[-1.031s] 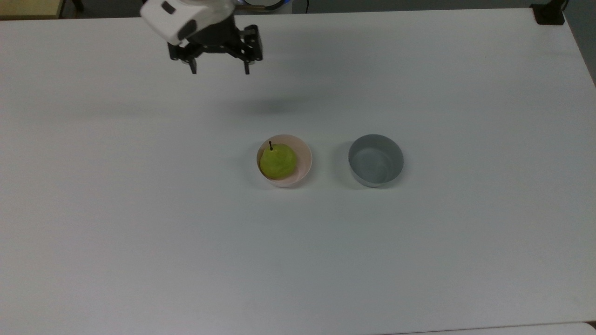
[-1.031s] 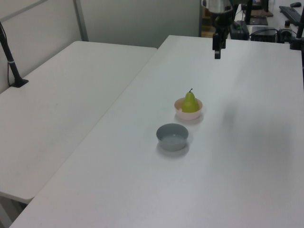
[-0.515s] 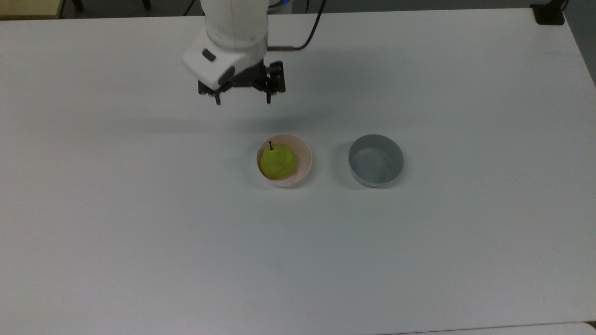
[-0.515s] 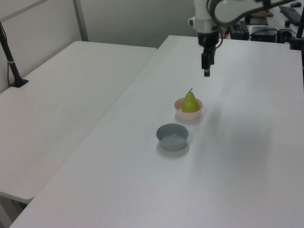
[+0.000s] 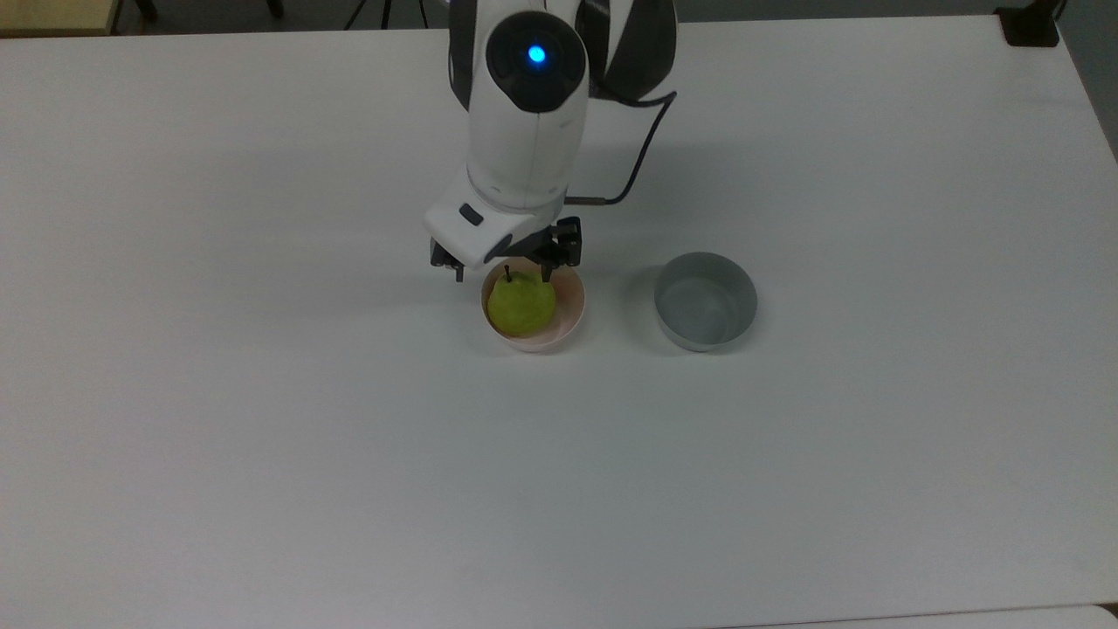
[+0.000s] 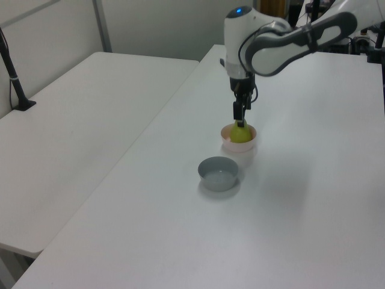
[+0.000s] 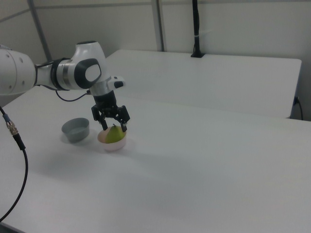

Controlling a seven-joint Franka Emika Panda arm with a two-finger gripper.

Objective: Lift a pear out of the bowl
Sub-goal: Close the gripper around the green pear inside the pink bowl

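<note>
Gripper: our gripper (image 7: 114, 127) hangs with its fingers spread wide, one on each side of the stem, tips pointing down; we judge it is set this way so the fingers can drop past the fruit's shoulders.
Pear: the pear (image 5: 521, 304) sits upright directly beneath our fingertips, stem up between them, not yet pinched as far as we can see.
Pink bowl: the bowl (image 5: 569, 306) cradles the pear just below our gripper; the fruit fills most of it and stands above the rim, which leaves its flanks free to grasp.
Grey bowl: the grey bowl (image 5: 705, 301) stands apart from our gripper, to the top view's right, holding nothing we can see.
Table: the white table (image 5: 262, 437) carries both bowls.
</note>
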